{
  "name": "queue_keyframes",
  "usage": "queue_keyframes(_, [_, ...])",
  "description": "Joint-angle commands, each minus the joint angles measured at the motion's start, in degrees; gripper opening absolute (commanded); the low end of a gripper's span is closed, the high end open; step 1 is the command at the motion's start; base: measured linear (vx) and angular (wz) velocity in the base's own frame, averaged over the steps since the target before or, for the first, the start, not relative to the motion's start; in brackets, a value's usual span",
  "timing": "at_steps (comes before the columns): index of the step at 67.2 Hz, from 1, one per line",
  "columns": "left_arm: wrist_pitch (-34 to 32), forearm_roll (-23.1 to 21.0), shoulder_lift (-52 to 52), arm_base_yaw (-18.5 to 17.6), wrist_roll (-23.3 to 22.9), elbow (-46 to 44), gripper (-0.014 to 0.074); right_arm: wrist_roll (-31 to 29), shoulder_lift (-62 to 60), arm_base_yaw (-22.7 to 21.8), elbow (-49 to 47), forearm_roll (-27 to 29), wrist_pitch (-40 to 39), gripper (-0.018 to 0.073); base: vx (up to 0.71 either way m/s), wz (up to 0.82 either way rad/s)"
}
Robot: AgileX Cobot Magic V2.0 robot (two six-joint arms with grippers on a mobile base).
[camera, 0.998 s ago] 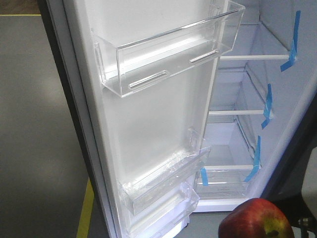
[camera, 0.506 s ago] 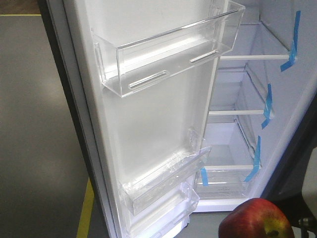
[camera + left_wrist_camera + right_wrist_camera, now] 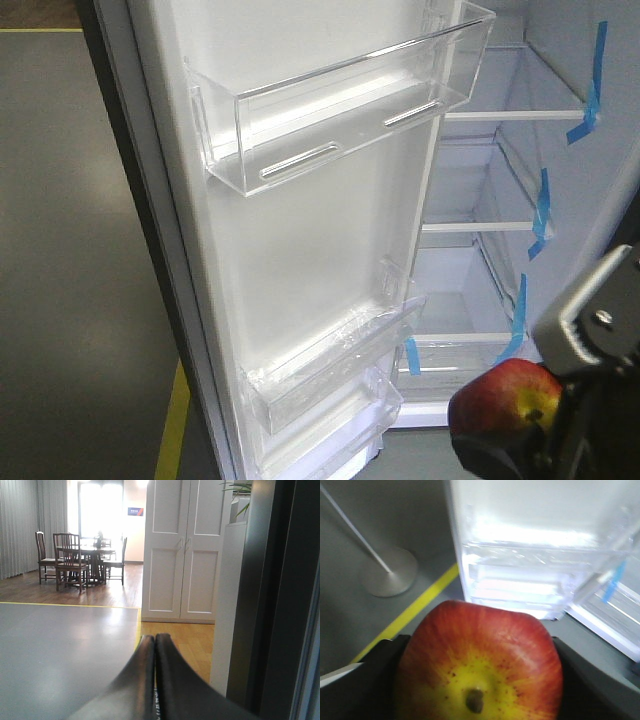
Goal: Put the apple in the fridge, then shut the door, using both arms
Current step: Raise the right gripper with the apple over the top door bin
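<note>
Red-and-yellow apple (image 3: 503, 398) is clamped in the right hand (image 3: 479, 685). Black fingers (image 3: 367, 680) sit against both its sides, and the stem dimple faces the wrist camera. Versus a second ago, the apple is higher and slightly left in the front view. The hand's grey cap (image 3: 590, 320) now shows at lower right, where only a sliver of it showed before.

Fridge (image 3: 470, 280) is unchanged. Its door (image 3: 300, 240) stands wide open, ahead and left of the right hand, white inner face showing. One clear bin (image 3: 340, 110) is high on the door, well above the hand. The lower bins (image 3: 330, 370) are left of the hand at about apple level. Shelves (image 3: 465, 228) edged with blue tape (image 3: 541, 212) are ahead of and above the hand.

The apple is not inside yet; it is held out in front of the bottom opening. A yellow line (image 3: 172, 420) on the grey floor runs far left of the hand.

Left hand (image 3: 154, 641) has its fingers pressed flat together and holds nothing. Ahead of it are white cupboard doors (image 3: 180, 550), with a table and chairs (image 3: 80, 555) further off.
</note>
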Motion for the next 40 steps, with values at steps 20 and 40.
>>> queue_keyframes(20, [-3.97,-0.08,-0.83,0.0,-0.66,-0.85,-0.0006,0.44,12.17,-20.89,-4.1,-4.8,-7.11,0.0127,0.0,0.0])
queue_keyframes(40, [-3.97,-0.08,-0.83,0.0,-0.66,-0.85,-0.0006,-26.15,15.43,-32.62,-18.29,20.14,-3.71,0.0132,0.0,0.0])
